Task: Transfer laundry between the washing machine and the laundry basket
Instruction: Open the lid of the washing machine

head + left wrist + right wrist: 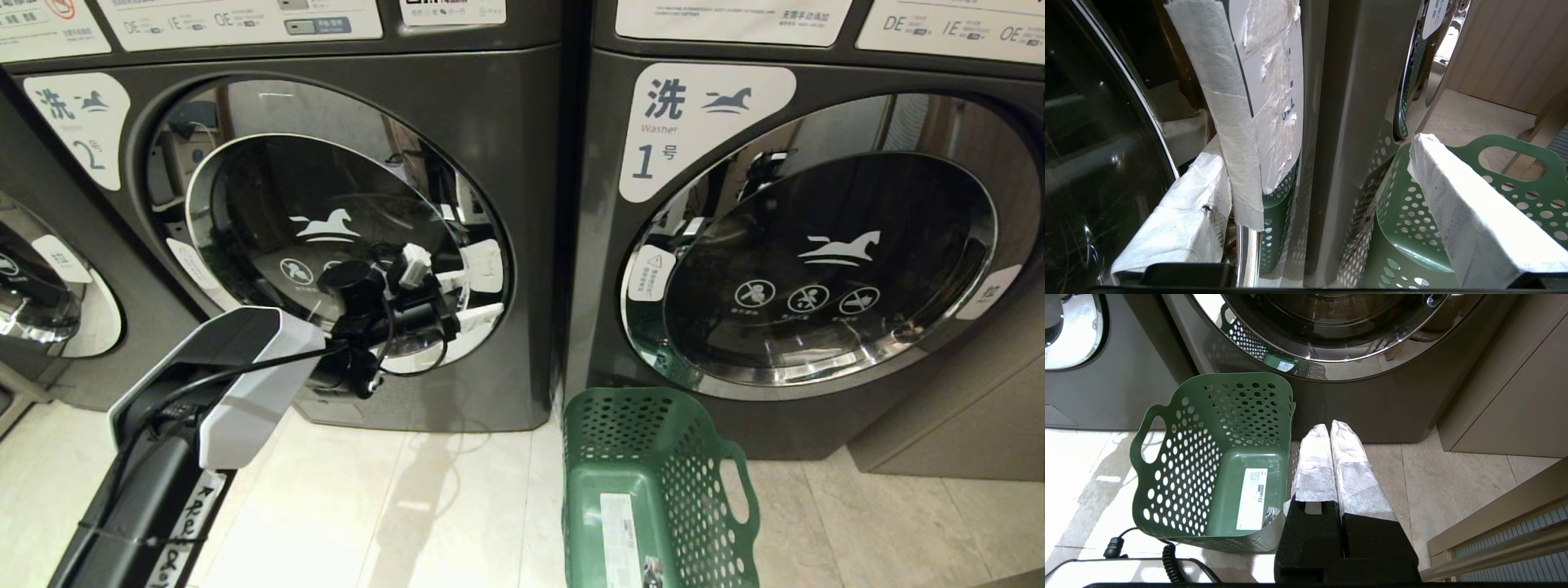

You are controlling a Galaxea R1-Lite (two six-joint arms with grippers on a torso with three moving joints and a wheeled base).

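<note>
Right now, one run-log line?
left gripper: open, at washing machine door edge | right gripper: shut, parked | laundry basket: empty | door: closed

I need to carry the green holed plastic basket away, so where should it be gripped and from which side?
Probably grip the green holed plastic basket at a cut-out handle in its upper rim, coming down from above. It stands upright and empty on the floor, so the loops are open to reach.

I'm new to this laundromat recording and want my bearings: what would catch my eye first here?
Two dark front-loaders fill the head view: the washing machine marked 2 on the left, its neighbour marked 1 on the right, both round doors closed. The left tool is raised, open, at the edge of machine 2's door. The green laundry basket stands empty on the floor below machine 1, with the right tool shut beside it.
</note>
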